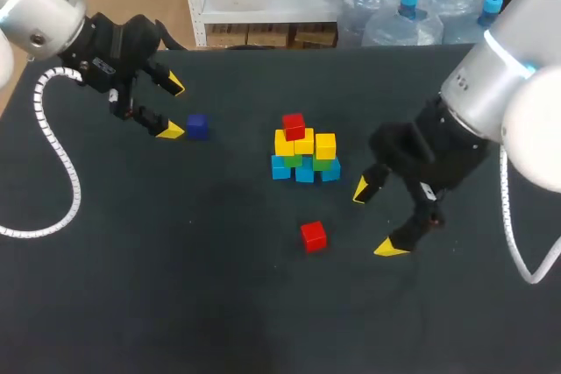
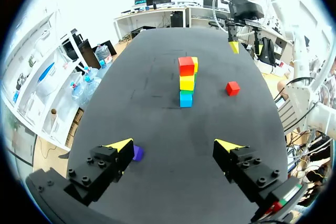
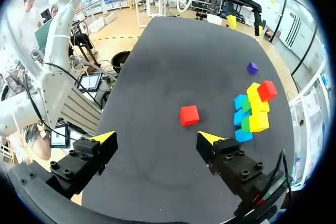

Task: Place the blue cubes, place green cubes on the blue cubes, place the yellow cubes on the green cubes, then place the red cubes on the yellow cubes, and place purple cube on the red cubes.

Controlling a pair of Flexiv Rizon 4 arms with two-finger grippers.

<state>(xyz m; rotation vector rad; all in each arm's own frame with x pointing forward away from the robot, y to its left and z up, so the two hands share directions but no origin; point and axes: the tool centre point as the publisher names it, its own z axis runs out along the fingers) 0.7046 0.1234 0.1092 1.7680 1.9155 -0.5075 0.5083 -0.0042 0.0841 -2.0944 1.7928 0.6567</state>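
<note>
Right pincer [image 1: 374,218] wide, loose red cube [image 1: 313,236] just ahead of it, likely next for the stack [image 1: 304,148] beyond; left pincer [image 1: 173,108] wide too, purple cube [image 1: 196,126] beside its finger, probably saved for last.

in the left wrist view the purple cube [image 2: 137,153] sits half hidden behind a yellow fingertip [image 2: 122,145] of the left gripper [image 2: 176,146]. the stack [image 2: 186,82] shows end-on there, so its rear cubes are hidden. in the head view the green cubes [image 1: 292,161] show only as slivers under the yellow cubes [image 1: 302,143]. the left arm [image 1: 44,6] and right arm [image 1: 508,76] run off the edges.
</note>
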